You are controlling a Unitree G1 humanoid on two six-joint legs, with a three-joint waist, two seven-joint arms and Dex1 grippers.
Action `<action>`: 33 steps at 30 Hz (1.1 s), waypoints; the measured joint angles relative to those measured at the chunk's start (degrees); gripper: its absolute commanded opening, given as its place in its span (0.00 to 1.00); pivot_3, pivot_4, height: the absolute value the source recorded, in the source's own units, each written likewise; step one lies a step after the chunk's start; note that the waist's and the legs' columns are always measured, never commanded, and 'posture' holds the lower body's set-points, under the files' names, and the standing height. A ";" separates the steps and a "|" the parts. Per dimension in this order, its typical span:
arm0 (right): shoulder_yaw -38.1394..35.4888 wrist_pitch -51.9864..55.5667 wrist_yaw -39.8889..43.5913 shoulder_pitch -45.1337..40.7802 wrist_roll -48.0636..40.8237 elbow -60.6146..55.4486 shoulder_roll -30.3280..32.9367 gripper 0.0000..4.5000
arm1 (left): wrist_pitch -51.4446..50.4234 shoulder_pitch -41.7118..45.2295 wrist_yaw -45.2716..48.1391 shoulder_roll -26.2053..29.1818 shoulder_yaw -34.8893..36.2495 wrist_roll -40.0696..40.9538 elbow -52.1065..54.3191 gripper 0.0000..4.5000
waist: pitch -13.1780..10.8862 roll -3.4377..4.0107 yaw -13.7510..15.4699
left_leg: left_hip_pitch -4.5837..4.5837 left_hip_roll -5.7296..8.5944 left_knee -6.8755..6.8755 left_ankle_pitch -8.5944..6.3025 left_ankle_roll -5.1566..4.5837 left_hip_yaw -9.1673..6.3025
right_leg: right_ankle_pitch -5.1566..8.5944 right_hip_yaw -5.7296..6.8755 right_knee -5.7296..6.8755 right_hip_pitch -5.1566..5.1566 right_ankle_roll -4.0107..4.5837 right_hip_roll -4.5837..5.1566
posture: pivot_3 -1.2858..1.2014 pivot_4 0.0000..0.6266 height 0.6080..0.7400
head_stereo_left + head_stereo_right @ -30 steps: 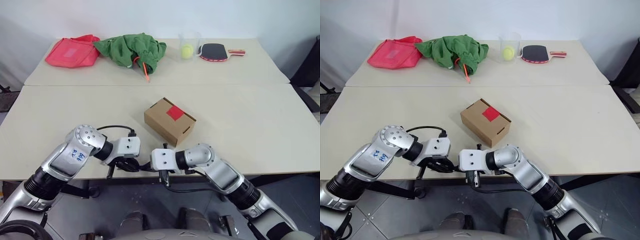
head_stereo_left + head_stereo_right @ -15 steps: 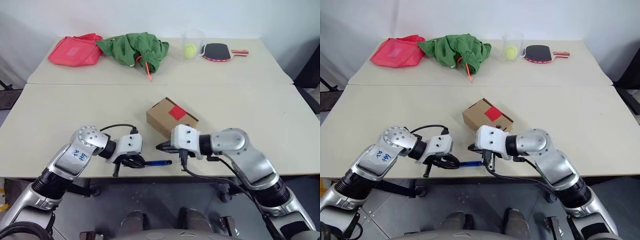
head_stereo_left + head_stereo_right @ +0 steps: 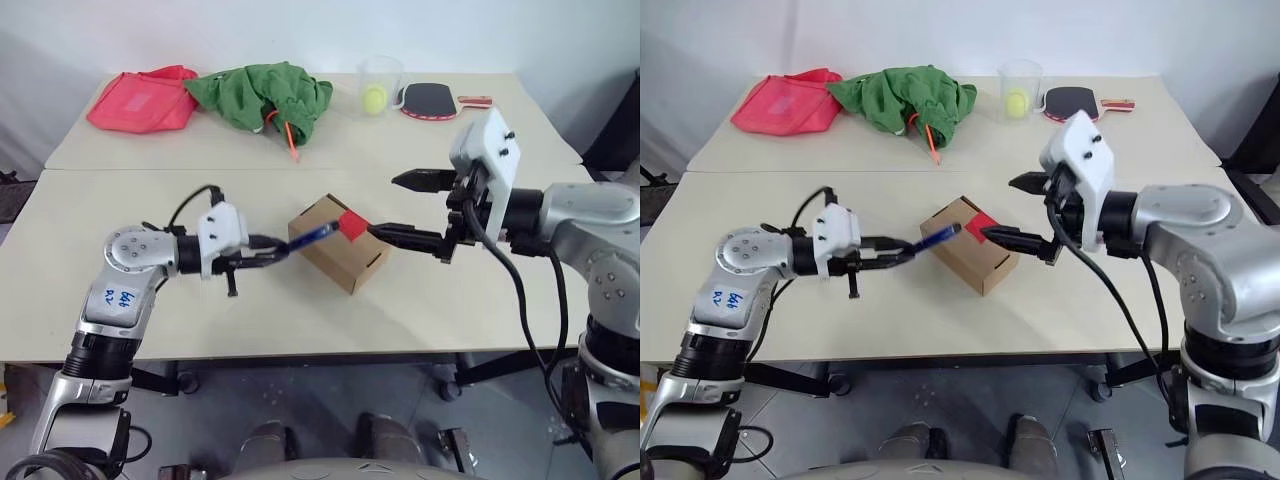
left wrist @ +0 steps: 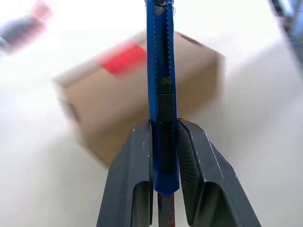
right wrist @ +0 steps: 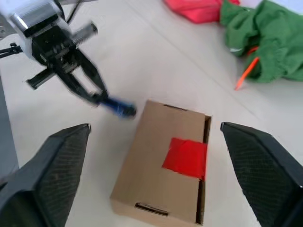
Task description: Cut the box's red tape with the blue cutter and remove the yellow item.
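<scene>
Two grippers flank one closed carton at the middle of the near table (image 3: 480, 310). Item one, the box (image 3: 338, 255): brown cardboard, flaps down, lying flat on the tabletop between the two arms; contents hidden, so the yellow item, presumably inside, cannot be confirmed. Item two, the red tape (image 5: 186, 158): a square patch bridging the seam on the carton's top face, apparently intact and so not yet cut. Item three, the blue cutter (image 3: 312, 233): clamped between the fingers of the left gripper (image 3: 262, 254), held roughly level with its tip aimed over the box's top toward the right gripper, close to the box but whether touching cannot be told; this hold looks chosen to offer the cutter to the right gripper. Item four, the right gripper (image 3: 408, 205): jaws spread wide, holding nothing, poised in the air to the right of the box, probably opening to take the cutter from the left gripper. Far table, other containers: a clear cup (image 3: 380, 82) with a yellow-green ball (image 3: 374, 97) inside; a pink-red cloth bag (image 3: 145, 100), contents unseen; a heap of green cloth (image 3: 262, 95) with an orange stick (image 3: 289, 145) poking out; a paddle (image 3: 432, 101) beside the cup.
</scene>
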State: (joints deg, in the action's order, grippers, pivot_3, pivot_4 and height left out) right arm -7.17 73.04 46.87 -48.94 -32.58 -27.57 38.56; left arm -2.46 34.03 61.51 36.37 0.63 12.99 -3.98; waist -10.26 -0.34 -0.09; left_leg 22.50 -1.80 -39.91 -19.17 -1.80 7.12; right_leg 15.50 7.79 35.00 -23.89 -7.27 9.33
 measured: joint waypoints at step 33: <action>9.05 13.58 -6.26 -17.17 -9.07 20.90 -8.20 0.99 | 28.32 12.46 3.45 -4.99 -4.05 -3.79 -19.13 0.09 | 0.00 0.00 -0.39 | 0.71 0.17 -0.06 -0.04 0.01 0.54 | -0.11 0.17 0.08 -0.66 -0.21 -0.07 | 0.52 0.24 1.00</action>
State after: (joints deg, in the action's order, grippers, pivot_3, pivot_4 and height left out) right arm 1.88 86.61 40.61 -66.11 -41.65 -6.67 30.36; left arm 25.87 46.50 64.96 31.38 -3.42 9.21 -23.11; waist -10.26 -0.34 -0.47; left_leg 23.21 -1.63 -39.97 -19.20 -1.80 7.65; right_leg 15.39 7.96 35.08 -24.55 -7.48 9.26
